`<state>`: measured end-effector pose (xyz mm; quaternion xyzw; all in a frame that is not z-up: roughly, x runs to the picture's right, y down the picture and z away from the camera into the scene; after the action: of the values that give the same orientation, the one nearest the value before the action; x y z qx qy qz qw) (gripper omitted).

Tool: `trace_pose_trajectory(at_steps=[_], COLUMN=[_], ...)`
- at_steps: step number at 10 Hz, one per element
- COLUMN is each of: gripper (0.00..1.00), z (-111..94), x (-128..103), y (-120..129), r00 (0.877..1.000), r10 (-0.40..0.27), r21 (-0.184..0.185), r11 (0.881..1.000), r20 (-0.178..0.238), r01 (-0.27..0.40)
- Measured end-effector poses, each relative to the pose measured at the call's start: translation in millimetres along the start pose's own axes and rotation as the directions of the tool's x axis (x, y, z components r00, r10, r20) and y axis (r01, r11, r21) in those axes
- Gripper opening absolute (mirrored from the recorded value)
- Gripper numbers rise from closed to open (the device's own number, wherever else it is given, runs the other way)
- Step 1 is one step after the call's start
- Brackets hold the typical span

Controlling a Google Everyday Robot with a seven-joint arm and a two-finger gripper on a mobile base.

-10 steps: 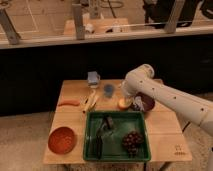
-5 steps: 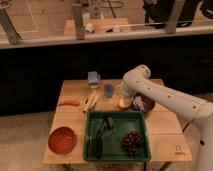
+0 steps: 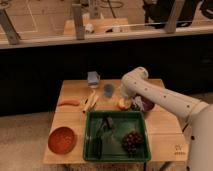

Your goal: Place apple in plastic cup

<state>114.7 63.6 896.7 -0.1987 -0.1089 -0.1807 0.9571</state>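
Observation:
The apple (image 3: 122, 104), small and yellow-orange, lies on the wooden table (image 3: 75, 120) just behind the green tray. The plastic cup (image 3: 108, 89), small and blue-grey, stands upright a little behind and to the left of the apple. My white arm comes in from the right and bends down over the apple. My gripper (image 3: 125, 99) is right at the apple's top, between the cup and the dark purple bowl (image 3: 146, 104). The arm hides part of the apple and the gripper.
A green tray (image 3: 95, 131) at the front holds a dark grape bunch (image 3: 132, 140) and dark utensils. An orange bowl (image 3: 62, 139) sits front left. A carrot (image 3: 68, 103), a pale long object (image 3: 91, 101) and a boxy blue-and-white object (image 3: 93, 77) lie on the left half.
My arm has shifted slightly left and lower toward the apple. The apple, the cup and the other things have not moved.

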Motion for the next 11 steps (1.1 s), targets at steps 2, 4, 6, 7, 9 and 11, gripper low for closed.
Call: trace_pose_trajectory(at_steps=[2,4,6,7,9,11], gripper=[0.8,0.8,0.8,0.8,0.8,0.66], z=[8,16,24,27,32,35], x=[4,9,12,13,14,14], y=[0,2,4,5,6,6], r00=[1.0,1.0,1.0,1.0,1.0,1.0], r10=[0.007,0.014,0.023,0.025,0.027,0.027], r21=[-0.014,-0.032,-0.054,-0.062,-0.074,-0.081], r11=[1.0,0.999,0.998,0.998,0.997,0.996], r20=[-0.004,-0.006,-0.003,-0.001,0.003,0.006], r01=[-0.007,-0.014,-0.023,-0.025,-0.027,-0.026])
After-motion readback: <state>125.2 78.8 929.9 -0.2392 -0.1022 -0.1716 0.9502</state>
